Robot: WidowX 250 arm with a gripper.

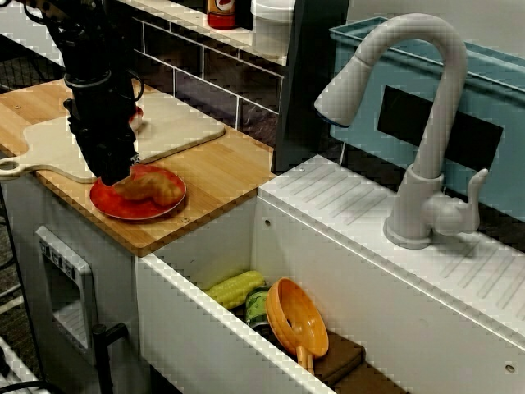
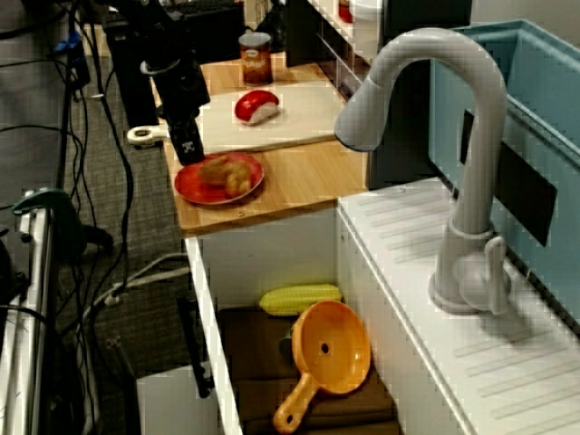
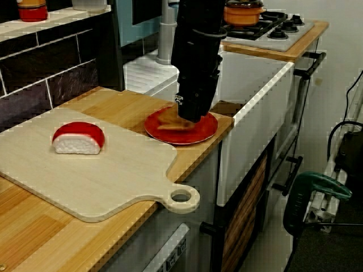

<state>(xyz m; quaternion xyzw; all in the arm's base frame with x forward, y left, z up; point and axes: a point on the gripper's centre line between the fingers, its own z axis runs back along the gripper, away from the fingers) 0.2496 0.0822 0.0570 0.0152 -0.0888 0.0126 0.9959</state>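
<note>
Found fingers (image 1: 112, 171) low against fried piece (image 1: 156, 189) on red plate (image 1: 130, 210), front edge of worktop (image 1: 217, 176) by sink (image 1: 328, 246). Could not tell spread or grip. Saw piece unlifted.

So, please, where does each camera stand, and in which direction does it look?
View across the sink: high before it, facing the counter; black arm and hand at left.
View from beside the faucet: high, facing along the counter to the cutting board; arm at top left.
View from the board end: low over the board, facing the stove; arm in the middle.
All three share the red plate under the hand.
</note>
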